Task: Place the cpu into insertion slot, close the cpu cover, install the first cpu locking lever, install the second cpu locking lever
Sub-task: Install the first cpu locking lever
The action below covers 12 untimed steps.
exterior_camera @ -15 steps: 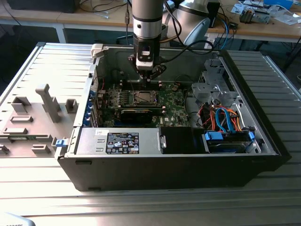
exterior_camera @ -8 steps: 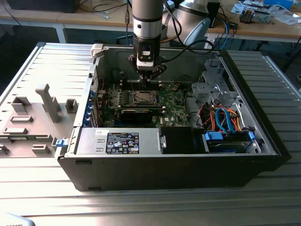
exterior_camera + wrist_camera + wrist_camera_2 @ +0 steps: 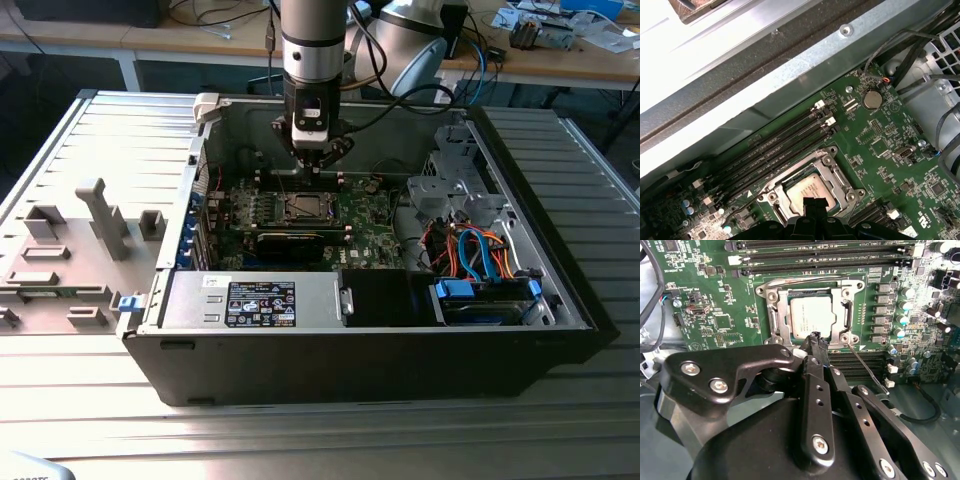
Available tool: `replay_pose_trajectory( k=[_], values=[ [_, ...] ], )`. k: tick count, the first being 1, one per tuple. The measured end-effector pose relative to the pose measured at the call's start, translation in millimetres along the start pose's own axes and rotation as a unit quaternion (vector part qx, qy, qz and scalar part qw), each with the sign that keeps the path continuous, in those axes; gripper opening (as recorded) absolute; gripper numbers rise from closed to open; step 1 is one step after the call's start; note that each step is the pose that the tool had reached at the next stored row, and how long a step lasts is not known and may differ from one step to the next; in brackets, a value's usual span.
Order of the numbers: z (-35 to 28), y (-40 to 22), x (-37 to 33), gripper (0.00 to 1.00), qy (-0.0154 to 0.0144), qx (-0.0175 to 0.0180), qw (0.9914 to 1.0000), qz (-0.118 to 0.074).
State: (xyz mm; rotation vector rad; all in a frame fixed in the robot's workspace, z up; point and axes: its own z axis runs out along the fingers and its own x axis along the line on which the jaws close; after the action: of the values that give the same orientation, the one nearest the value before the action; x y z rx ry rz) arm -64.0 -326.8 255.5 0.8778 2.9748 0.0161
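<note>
Trouble, if it comes, is at the tip of the black metal pincer point(image 3: 815, 338). Its fingers are pressed together with nothing between them as far as I can see, and in the second wrist view they sit right at the edge of the small square socket with the silver metal rim point(image 3: 769, 296).

The flat silvery-grey square chip point(image 3: 811, 315) lies inside that socket. The thin silver metal frame cover point(image 3: 785, 320) looks folded down around it, though I can't tell whether it sits fully flat.

- One thin wire lever point(image 3: 810, 280) runs along the socket's side next to the long black memory slots point(image 3: 830, 255).
- The other thin silver rod lever point(image 3: 867, 370) angles away from the socket corner, just beside the pincer, and looks unlatched to me.

What I'd worry about:
- The closed tip could slide off that skinny rod and jab the green circuit board point(image 3: 715, 315) or the small parts beside it.
- If you press before the frame has settled, it could load the chip unevenly and hurt the contacts underneath.
- The rod could spring back if it misses its hook.

In the exterior view the pincer point(image 3: 318, 165) hangs deep in the open black computer case point(image 3: 350, 350) on the ribbed metal counter point(image 3: 300, 430), so there's little room for sideways moves
</note>
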Motion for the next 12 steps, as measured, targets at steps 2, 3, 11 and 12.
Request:
replay_pose_trajectory(
  k=[2,3,11,12],
  values=[
    [0.0,0.0,0.0,0.11,0.0000,-0.0001,1.00000,-0.002],
    [0.0,0.0,0.0,0.11,0.0000,-0.0001,1.00000,-0.003],
    [0.0,0.0,0.0,0.11,0.0002,-0.0004,0.99995,-0.010],
    [0.0,0.0,0.0,0.11,0.0002,-0.0004,0.99994,-0.011]
  ],
)
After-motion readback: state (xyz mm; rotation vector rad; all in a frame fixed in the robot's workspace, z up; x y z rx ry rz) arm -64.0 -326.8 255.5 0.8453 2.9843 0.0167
